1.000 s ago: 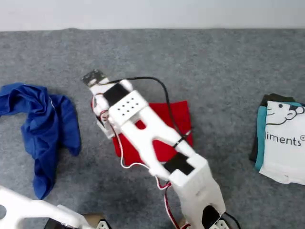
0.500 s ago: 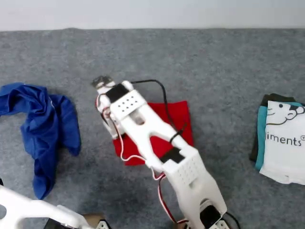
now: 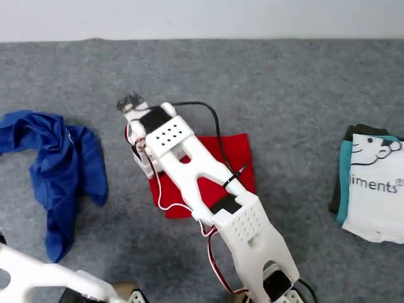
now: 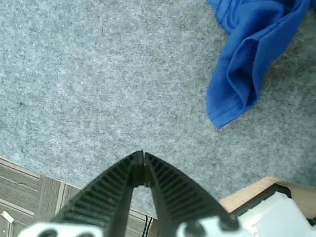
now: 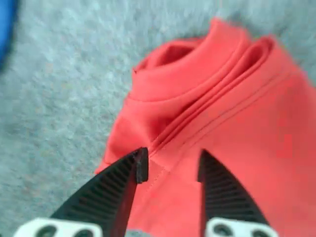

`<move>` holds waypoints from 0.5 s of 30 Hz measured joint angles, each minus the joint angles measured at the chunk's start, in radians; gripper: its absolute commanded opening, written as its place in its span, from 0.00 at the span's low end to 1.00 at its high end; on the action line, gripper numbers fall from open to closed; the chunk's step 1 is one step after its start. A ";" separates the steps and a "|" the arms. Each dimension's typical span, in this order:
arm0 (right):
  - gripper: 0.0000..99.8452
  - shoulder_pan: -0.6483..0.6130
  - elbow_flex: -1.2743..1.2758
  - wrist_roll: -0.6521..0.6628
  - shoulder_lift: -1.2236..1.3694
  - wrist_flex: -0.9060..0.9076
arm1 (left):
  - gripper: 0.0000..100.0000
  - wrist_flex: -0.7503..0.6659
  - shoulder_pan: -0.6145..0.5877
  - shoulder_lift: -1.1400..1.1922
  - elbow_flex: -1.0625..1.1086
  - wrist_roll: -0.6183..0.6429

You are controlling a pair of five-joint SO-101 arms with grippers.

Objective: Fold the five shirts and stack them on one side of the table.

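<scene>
The right end effector (image 5: 172, 163) sits a little apart over the red shirt (image 5: 237, 123) edge. The left end effector (image 4: 143, 157) is pinched together above the worktop (image 4: 98, 74).

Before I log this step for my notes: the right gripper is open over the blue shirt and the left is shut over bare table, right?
No: the right gripper is open over the red shirt, as the right wrist view shows. The left gripper is shut over bare table.

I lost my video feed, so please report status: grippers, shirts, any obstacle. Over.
Left gripper shut, empty, near blue shirt. Right gripper open over red shirt edge. Nothing blocks the red shirt.
</scene>
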 measured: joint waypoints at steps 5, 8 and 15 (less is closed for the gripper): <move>0.23 0.000 -0.066 -0.020 0.008 0.014 | 0.00 0.000 0.000 0.000 0.000 0.000; 0.23 0.000 -0.066 -0.025 0.054 0.014 | 0.00 0.000 0.000 0.000 0.000 0.000; 0.23 -0.002 -0.066 -0.029 0.121 0.014 | 0.00 0.000 0.000 0.000 0.000 0.000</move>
